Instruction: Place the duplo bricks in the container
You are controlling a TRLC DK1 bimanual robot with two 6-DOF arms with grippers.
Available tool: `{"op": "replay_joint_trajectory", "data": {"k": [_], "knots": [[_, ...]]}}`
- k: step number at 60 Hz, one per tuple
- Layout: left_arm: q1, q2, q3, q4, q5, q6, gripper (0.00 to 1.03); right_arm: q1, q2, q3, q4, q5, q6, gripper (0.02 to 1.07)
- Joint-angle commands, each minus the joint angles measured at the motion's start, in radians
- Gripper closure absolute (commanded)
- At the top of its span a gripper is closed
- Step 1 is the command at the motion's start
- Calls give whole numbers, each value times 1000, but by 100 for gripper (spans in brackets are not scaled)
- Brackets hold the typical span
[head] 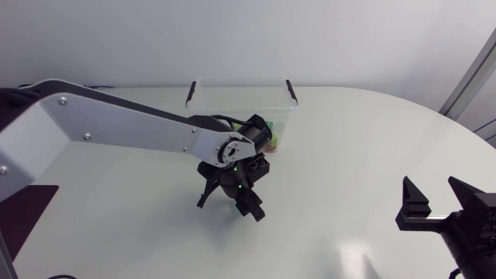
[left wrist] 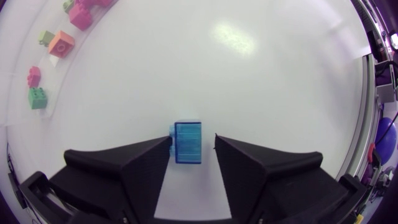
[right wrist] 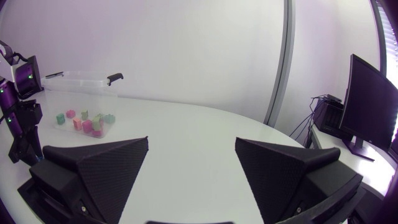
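A blue duplo brick (left wrist: 188, 142) lies on the white table between the fingers of my left gripper (left wrist: 193, 148). One finger is against or very near the brick's side, and a narrow gap shows at the other finger, so the gripper is open. In the head view the left gripper (head: 230, 203) points down at the table's middle, just in front of the clear container (head: 240, 97), and hides the brick. Several coloured bricks (head: 271, 138) lie in the container. My right gripper (head: 434, 203) stands open with nothing in it at the table's near right.
Pink (left wrist: 81, 15), orange (left wrist: 62, 43) and green (left wrist: 37, 98) bricks show beyond the left gripper. The right wrist view shows the container (right wrist: 81, 78) with black clips and my left arm (right wrist: 22, 112) beside it.
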State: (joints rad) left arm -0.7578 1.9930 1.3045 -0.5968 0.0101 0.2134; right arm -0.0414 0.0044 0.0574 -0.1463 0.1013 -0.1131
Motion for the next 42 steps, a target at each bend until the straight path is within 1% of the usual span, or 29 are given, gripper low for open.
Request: {"op": "replay_joint_trajectory", "data": {"k": [1, 6, 10, 23, 30, 35, 42], "knots": [[-3, 21, 18, -17, 2, 23, 77, -6, -9, -7, -22, 5, -14, 6], [-3, 6, 6, -23, 2, 40, 79, -6, -9, -7, -22, 5, -14, 6], [-3, -22, -22, 6, 4, 61, 80, -6, -9, -7, -22, 5, -14, 6], [6, -77, -21, 0, 4, 61, 80, -6, -9, -7, -22, 5, -14, 6], [23, -134, 32, -38, 4, 53, 79, -6, -9, -7, -22, 5, -14, 6], [45, -177, 81, -46, 4, 49, 78, -6, -9, -7, -22, 5, -14, 6], [97, -221, 170, -57, 2, 50, 77, -6, -9, -7, -22, 5, -14, 6]]}}
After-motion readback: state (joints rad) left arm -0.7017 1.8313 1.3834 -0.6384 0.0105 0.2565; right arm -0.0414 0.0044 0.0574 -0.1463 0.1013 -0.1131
